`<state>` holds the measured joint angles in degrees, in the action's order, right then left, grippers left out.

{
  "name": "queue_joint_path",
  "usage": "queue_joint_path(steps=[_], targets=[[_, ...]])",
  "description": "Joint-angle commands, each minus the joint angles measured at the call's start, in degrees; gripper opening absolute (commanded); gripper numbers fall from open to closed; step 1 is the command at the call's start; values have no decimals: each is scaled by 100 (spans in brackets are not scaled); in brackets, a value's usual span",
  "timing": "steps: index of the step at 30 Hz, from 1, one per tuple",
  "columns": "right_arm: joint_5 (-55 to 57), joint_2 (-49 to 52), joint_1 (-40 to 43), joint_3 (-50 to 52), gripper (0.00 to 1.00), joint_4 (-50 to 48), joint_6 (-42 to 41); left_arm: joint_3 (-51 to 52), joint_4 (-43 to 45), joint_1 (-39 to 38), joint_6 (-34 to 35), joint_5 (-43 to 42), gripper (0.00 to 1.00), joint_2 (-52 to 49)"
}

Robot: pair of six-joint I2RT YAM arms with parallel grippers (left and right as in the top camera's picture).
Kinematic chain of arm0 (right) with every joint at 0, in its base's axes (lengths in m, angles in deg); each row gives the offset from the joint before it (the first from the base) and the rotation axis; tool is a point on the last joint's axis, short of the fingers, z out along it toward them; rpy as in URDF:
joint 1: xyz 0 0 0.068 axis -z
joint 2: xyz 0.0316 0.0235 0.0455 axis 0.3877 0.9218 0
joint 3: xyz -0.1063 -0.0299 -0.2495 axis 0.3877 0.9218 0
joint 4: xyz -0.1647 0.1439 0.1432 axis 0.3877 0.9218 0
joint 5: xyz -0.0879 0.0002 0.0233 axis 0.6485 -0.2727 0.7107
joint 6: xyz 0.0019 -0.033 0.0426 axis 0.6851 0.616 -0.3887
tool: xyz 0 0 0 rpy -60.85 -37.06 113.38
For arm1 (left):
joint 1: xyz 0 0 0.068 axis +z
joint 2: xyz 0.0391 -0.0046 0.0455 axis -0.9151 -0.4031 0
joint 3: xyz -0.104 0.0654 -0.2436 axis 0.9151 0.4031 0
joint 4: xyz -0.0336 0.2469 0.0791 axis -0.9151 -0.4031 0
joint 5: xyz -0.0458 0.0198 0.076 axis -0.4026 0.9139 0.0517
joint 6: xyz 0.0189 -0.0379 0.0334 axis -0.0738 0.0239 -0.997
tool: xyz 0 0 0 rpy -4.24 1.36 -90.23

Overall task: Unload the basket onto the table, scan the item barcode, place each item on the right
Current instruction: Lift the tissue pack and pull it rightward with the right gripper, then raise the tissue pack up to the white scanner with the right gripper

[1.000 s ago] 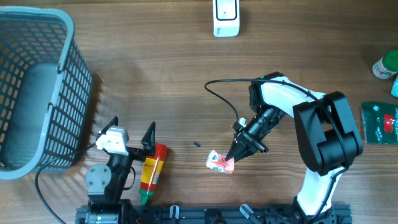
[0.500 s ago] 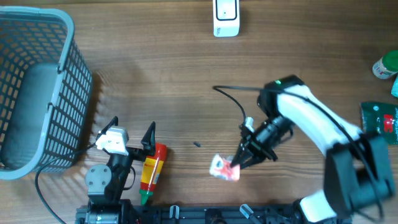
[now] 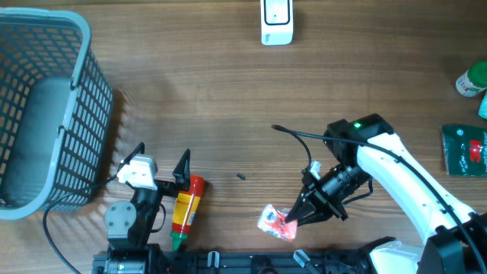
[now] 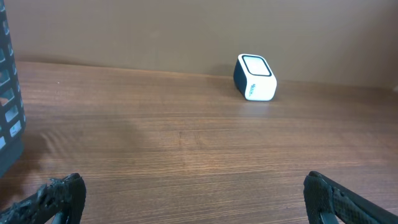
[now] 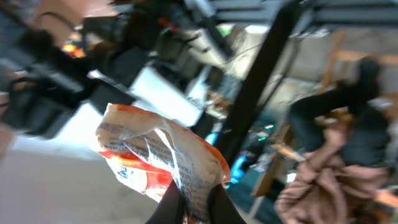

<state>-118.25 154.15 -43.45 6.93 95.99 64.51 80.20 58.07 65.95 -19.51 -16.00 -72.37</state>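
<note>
The right claw (image 3: 294, 218) pinches a red-and-white packet (image 3: 273, 221) at the worktop's (image 3: 228, 99) 6 o'clock; left claw (image 3: 162, 152) spread wide at 8, scanner (image 3: 276, 21) at 12.

Grey basket (image 3: 93, 99) at nine o'clock and green packet (image 3: 464, 151) at three o'clock are edge-cropped; red sachet (image 5: 155, 155) print blurred.

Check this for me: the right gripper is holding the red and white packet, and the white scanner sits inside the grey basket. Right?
Not quite. The right gripper does hold the red and white packet, but the white scanner stands on the table, outside the grey basket. The overhead view shows it.
</note>
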Motion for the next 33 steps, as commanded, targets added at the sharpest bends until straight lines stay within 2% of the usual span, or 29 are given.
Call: queue_joint_path(steps=[1, 3, 6, 10, 11, 15, 23, 24, 27, 30, 31, 33], targets=[[-1082, -59, 63, 24, 5, -221, -1154, 9, -42, -22, -114, 57, 100, 4], [-1174, -59, 131, 24, 5, -619, -1700, 9, -44, -22, -114, 57, 100, 4], [-1497, -59, 195, 24, 5, -850, -1803, 9, -44, -22, -114, 57, 100, 4], [-2881, -59, 293, 24, 8, -1023, -1805, 9, -44, -22, -114, 57, 100, 4], [-3117, -59, 337, 17, 5, -1134, -1895, 9, -44, -22, -114, 57, 100, 4], [-3119, -59, 474, 15, 4, -1596, -2704, 9, -44, -22, -114, 57, 100, 4], [-3056, -59, 498, 15, 4, -2533, -3001, 9, -44, -22, -114, 55, 100, 4], [-2861, -59, 498, 15, 4, -2776, -3010, 9, -42, -22, -114, 57, 100, 4], [-1049, -59, 498, 15, 4, -3987, -3652, 9, -42, -22, -114, 57, 100, 4], [804, -59, 498, 15, 4, -4787, -3394, 9, -42, -22, -114, 57, 100, 4], [1272, -59, 498, 15, 4, -5086, -3147, 9, -44, -22, -114, 57, 100, 4], [1209, -66, 518, 15, 4, -5716, -2037, 9, -44, -22, -114, 57, 100, 4]])
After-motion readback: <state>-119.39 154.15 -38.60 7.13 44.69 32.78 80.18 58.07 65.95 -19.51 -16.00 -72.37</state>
